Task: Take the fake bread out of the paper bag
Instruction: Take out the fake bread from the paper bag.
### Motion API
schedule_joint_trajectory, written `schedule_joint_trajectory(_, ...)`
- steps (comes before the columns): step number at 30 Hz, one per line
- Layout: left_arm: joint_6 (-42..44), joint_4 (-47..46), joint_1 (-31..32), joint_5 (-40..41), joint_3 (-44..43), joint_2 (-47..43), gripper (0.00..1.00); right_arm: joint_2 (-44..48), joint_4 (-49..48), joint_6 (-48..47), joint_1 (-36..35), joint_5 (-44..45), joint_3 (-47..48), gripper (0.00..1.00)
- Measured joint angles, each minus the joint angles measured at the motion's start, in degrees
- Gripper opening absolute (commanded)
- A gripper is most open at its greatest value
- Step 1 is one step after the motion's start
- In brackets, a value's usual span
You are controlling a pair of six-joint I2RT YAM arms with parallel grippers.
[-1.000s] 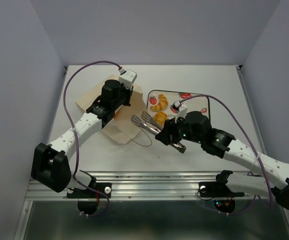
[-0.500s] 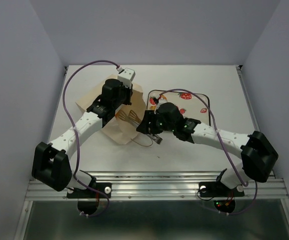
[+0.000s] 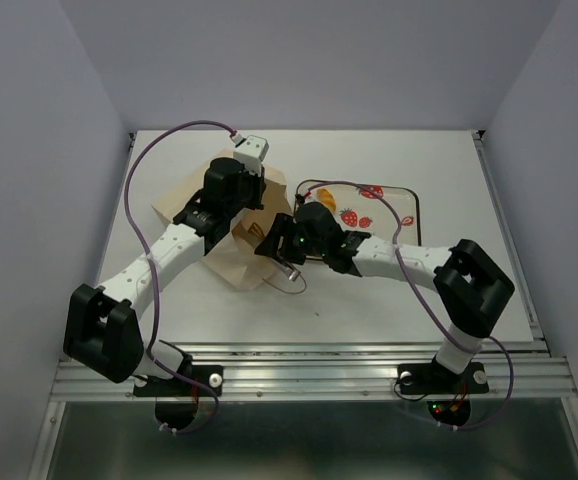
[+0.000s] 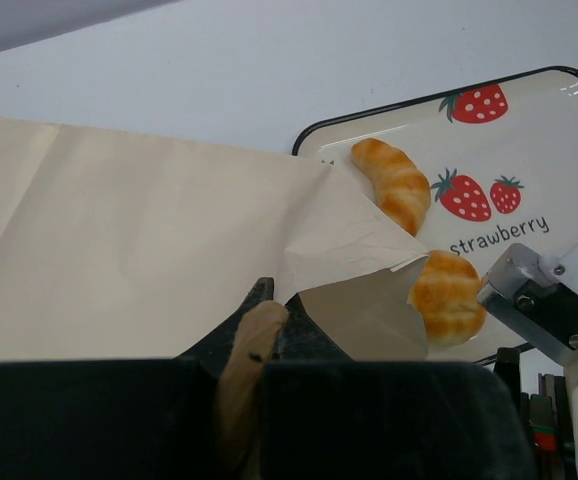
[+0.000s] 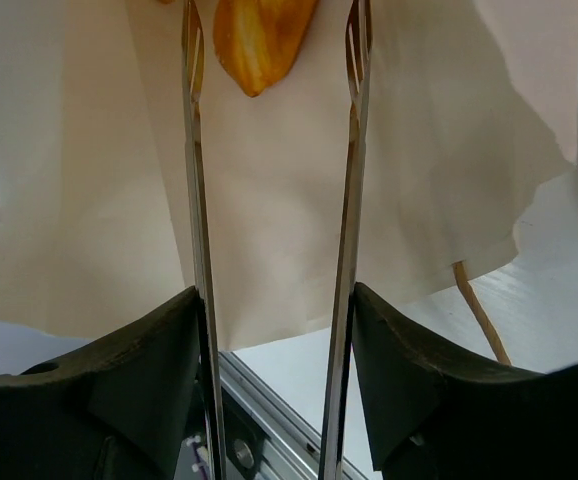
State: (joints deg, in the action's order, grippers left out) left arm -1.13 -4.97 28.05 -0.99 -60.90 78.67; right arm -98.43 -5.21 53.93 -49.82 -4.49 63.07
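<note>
Tray (image 4: 559, 150) with two rolls (image 4: 394, 182) crowds the paper bag (image 4: 139, 240) mouth. Right hand (image 5: 273, 30) is wide open, straddling bread (image 5: 254, 45) inside; left hand (image 4: 259, 325) is clamped on the bag edge.

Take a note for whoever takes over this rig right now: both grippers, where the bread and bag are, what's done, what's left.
Left gripper: shut on the paper bag at its edge, by the open mouth.
Right gripper: open, long tines over the bag paper, one fake bread piece between the tips, not clamped.
Done: croissant and roll lie on the strawberry tray.
Left: close on that piece and carry it to the tray. Whether more is inside cannot be seen.
</note>
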Motion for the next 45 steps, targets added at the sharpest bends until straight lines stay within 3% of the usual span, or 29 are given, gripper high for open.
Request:
schedule_joint_trajectory(13, 0.3, 0.0, 0.0, -1.5, 0.3, -1.9, 0.00, -7.5, -3.8, 7.0, 0.0, 0.4, 3.3, 0.64)
schedule_joint_trajectory(24, 2.2, 0.0, 0.0, -2.8, 1.4, -3.5, 0.00, -11.3, -6.7, 9.4, 0.0, 1.2, 5.5, 0.57)
schedule_joint_trajectory(37, 3.0, -0.8, 0.0, -3.0, 2.4, -3.7, 0.00, -11.5, -11.5, 9.0, 0.0, 1.0, 4.1, 0.26)
schedule_joint_trajectory(45, 3.1, -0.9, 0.1, -0.8, 2.4, -3.7, 0.00, -0.9, -10.1, 6.3, 0.0, 3.6, -4.2, 0.18)
